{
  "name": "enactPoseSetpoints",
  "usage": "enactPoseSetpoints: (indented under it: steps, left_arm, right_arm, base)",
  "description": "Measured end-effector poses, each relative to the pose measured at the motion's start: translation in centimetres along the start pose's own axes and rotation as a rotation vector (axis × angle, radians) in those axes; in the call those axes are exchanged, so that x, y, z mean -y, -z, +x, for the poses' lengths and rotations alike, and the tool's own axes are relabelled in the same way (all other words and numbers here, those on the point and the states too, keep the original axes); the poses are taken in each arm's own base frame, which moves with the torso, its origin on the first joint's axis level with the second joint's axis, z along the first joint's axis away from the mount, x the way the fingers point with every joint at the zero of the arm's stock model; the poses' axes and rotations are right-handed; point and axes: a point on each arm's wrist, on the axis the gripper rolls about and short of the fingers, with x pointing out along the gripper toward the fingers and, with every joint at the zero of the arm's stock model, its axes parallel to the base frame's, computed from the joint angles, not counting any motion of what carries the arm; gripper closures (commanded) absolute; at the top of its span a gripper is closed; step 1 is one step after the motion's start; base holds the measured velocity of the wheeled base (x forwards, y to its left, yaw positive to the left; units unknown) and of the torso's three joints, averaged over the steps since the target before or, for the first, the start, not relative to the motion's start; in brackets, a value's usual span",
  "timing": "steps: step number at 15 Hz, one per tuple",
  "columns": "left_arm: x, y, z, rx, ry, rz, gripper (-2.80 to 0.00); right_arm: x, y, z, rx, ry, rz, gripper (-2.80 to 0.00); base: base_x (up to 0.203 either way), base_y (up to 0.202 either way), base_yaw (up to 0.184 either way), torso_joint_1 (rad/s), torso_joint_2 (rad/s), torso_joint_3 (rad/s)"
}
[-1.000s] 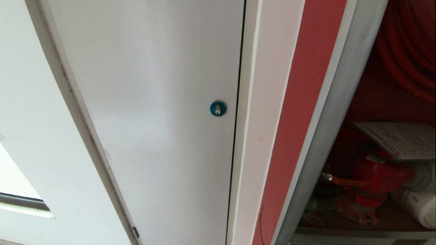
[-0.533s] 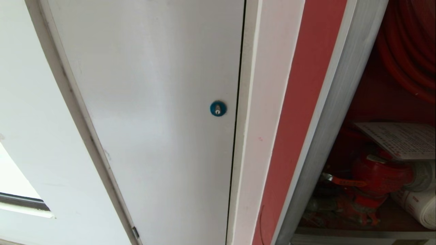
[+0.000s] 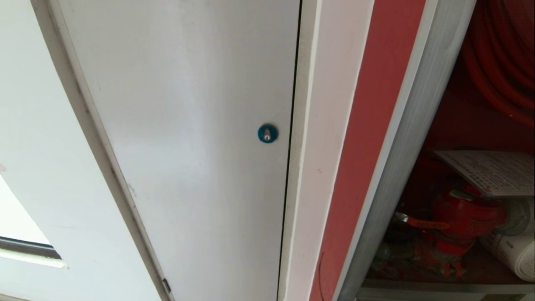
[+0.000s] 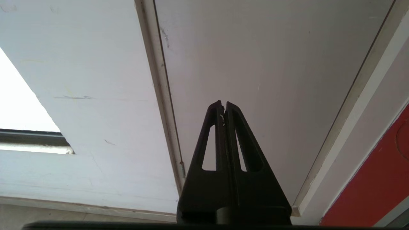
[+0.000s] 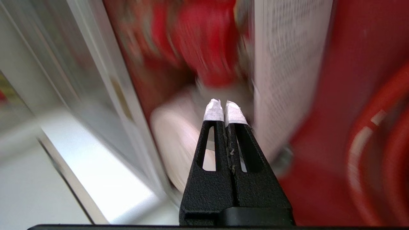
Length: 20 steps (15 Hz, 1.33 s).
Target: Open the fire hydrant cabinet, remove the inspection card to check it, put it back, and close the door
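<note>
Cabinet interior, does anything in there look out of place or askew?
Only the card: it lies tilted on top of the red valve, loosely perched rather than hung or slotted. The hose reel looks in order.

I read this as a corridor or utility area of a public building: a recessed fire hydrant cabinet (image 3: 388, 175) with red hose reel (image 3: 497, 62) and red valve (image 3: 464, 217) stands beside a white service panel (image 3: 188, 146) with blue lock (image 3: 267, 133); the pale opening at left is probably a window.
</note>
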Motion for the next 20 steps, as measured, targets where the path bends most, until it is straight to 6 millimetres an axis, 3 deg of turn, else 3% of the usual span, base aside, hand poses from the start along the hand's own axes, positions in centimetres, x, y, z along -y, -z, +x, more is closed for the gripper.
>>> enactPoseSetpoints:
  steps: [8,15,20]
  left_arm:
    - [0.0,0.0,0.0,0.000,0.000,0.000,0.00]
    - [0.0,0.0,0.0,0.000,0.000,0.000,0.00]
    - [0.0,0.0,0.0,0.000,0.000,0.000,0.00]
  right_arm:
    - [-4.1,-1.0,-0.9,0.240,-0.036,0.263,0.00]
    - [-6.4,-2.3,-2.3,0.355,-0.141,0.680,0.00]
    - [-10.8,-2.2,-4.5,0.442,-0.109,0.879,0.00]
  base:
    - [0.000,0.000,0.000,0.000,0.00,0.000]
    - [0.000,0.000,0.000,0.000,0.00,0.000]
    - [0.000,0.000,0.000,0.000,0.00,0.000]
